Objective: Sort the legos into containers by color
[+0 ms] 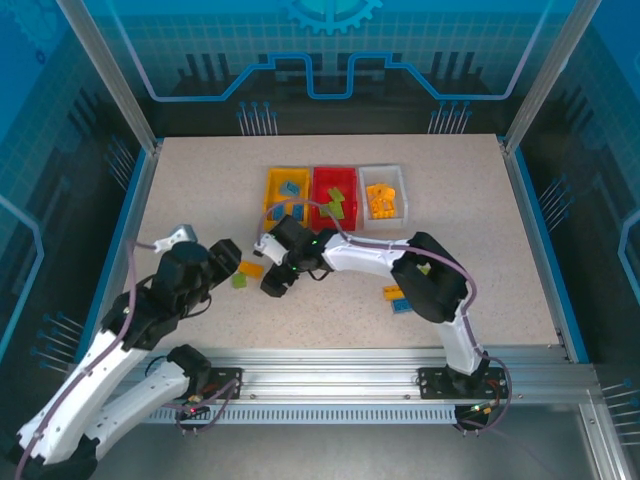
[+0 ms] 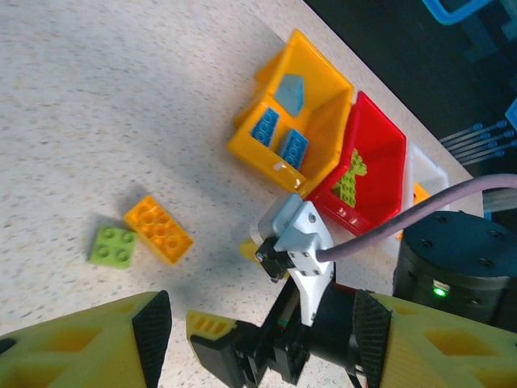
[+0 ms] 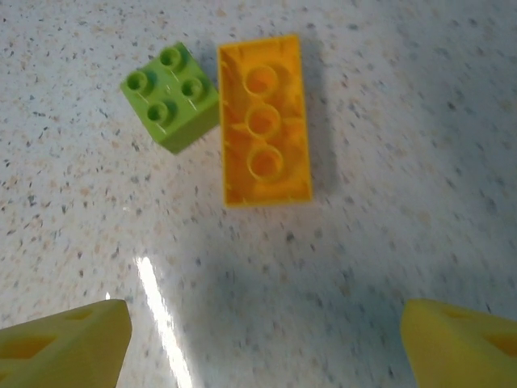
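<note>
The left gripper (image 2: 260, 323) hangs spread and empty short of the oblong orange brick (image 3: 265, 121). The right gripper (image 3: 265, 315) hovers over that brick, fingers wide, holding nothing. It looks like a pick starting: descend and pinch its glossy long sides. A square lime brick (image 3: 171, 85) sits against it. Beyond it stand the yellow bin (image 1: 268, 195), red bin (image 1: 333, 170) and white bin (image 1: 383, 167).

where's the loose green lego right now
Top view: the green lego lies left of centre, right beside an orange brick, on the near side of the yellow bin.
</note>
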You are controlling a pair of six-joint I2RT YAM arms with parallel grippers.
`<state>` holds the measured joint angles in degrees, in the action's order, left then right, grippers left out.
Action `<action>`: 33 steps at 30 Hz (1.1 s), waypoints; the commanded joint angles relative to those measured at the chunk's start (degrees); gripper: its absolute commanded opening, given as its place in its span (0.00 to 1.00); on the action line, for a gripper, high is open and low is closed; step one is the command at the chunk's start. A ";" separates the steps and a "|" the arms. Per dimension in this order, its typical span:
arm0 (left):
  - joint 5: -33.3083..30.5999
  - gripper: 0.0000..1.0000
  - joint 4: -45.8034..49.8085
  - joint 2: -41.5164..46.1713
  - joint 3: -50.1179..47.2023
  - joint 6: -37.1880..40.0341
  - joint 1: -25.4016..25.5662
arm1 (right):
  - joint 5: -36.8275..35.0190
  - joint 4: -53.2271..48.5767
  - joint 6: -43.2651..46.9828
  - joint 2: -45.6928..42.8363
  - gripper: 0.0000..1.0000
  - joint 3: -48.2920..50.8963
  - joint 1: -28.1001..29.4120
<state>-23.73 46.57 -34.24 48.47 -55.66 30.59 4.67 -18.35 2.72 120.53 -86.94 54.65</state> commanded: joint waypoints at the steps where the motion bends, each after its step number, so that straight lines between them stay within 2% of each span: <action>1: -4.01 0.65 7.61 2.89 -1.58 -2.97 -0.01 | -3.02 -3.21 3.96 3.86 0.88 -5.36 1.83; 8: -3.53 0.64 7.81 3.39 -1.70 -3.29 -0.07 | -5.02 -5.41 4.31 10.07 0.86 -12.26 2.29; 19: -3.16 0.64 9.88 4.01 -0.61 -3.94 -0.07 | -6.66 -9.28 3.53 17.68 0.72 -22.72 2.49; 27: -3.30 0.65 11.34 5.42 -1.02 -4.03 -0.01 | -6.44 -10.39 2.33 19.47 0.54 -26.07 2.52; 31: -3.04 0.65 10.76 5.30 -1.34 -3.43 -0.02 | -7.00 -7.98 1.47 15.85 0.42 -22.73 2.52; 33: -2.50 0.65 9.92 4.92 -1.48 -2.85 -0.06 | -7.33 -6.41 0.61 13.06 0.40 -20.14 2.22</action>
<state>-25.76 56.55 -29.39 47.40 -58.61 30.59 -1.32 -25.74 4.78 137.88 -110.39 56.75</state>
